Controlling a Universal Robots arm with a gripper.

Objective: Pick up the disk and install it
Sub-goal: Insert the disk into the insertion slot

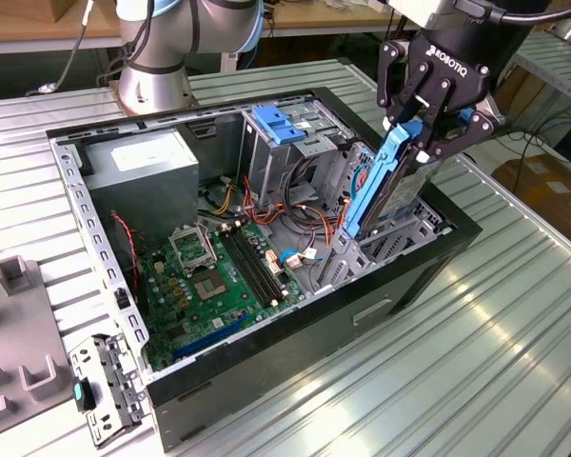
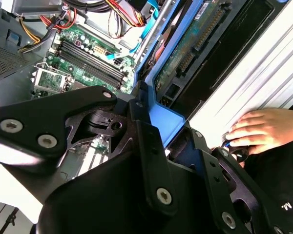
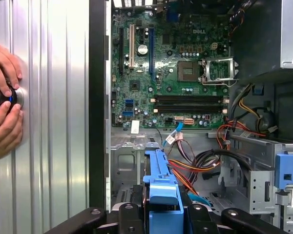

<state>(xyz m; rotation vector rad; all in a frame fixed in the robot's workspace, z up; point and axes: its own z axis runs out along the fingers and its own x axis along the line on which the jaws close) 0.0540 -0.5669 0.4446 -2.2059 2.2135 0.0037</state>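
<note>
One loose metal bracket (image 1: 105,386) nearest in the exterior view, lying on the ribbed table (image 1: 457,362) just beside the open computer case (image 1: 266,367). Inside, flat on the case floor, a green motherboard (image 1: 219,276). Further in, toward the exterior view's right, the gripper (image 1: 421,133), pinched tight on the upper end of the disk (image 1: 385,190). Held steeply tilted, blue rail outward, lower end down in the grey drive bay (image 1: 414,228) at the case corner. In the first wrist view, the disk (image 3: 161,190) as a blue rail between black fingers (image 3: 129,219), and a person's hand (image 3: 5,129) on the table outside the case wall. Beyond, a blue latch (image 1: 281,124), a grey power supply (image 1: 143,167), then the arm's base (image 1: 152,76).
</note>
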